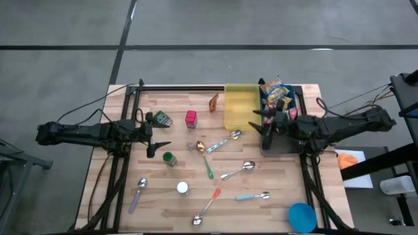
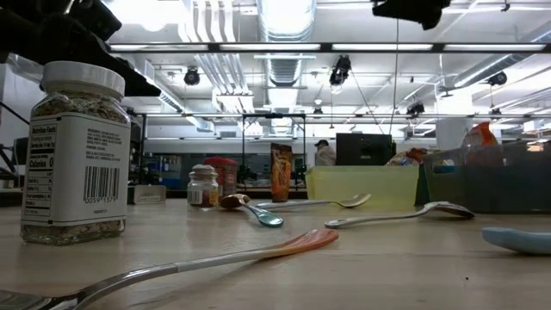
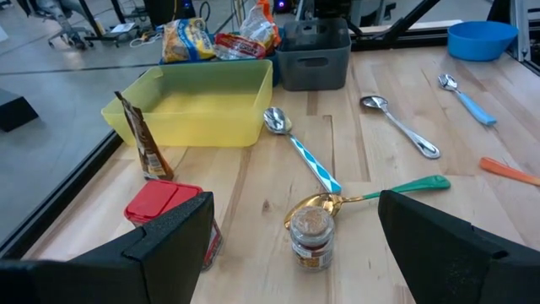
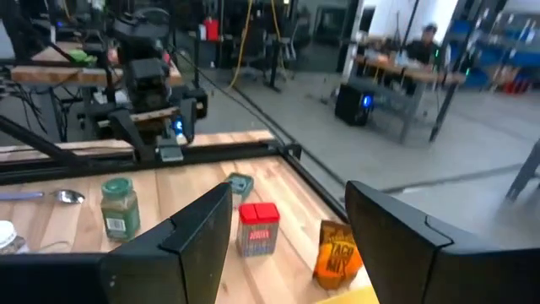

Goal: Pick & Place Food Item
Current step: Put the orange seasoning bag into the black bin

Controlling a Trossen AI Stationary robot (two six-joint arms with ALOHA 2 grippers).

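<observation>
Looking straight down first, I see the left gripper (image 1: 157,137) hanging over the left half of the pale wooden table (image 1: 281,202) with its jaws spread wide, near the red-lidded spice jar (image 1: 191,118) and the green-lidded spice jar (image 1: 169,158); the right gripper (image 1: 263,123) sits at the near end of the dark grey bin (image 1: 295,98), jaws partly apart with nothing between them. What I take for the task's thing, the crinkly yellow snack bag (image 1: 273,88), lies in the blue bin behind that one, just beside the shallow yellow plastic tray (image 1: 239,104). From table height the tray (image 2: 362,185) and bin (image 2: 482,181) stand side by side on the right, a brown sachet (image 2: 281,172) upright to the left of the tray, and both grippers' fingertips show at the top. My left wrist camera shows wide-set fingers framing the red-lidded jar (image 3: 169,211) and a small brown-filled jar (image 3: 310,238), with the snack bags (image 3: 187,40) heaped behind the tray (image 3: 198,105). My right wrist camera looks across the table past half-open fingers to the sachet (image 4: 336,252). I judge the bag light, soft and slippery, its contents easy to crush, so I would pinch it gently by a crimped end seam rather than across the middle.
</observation>
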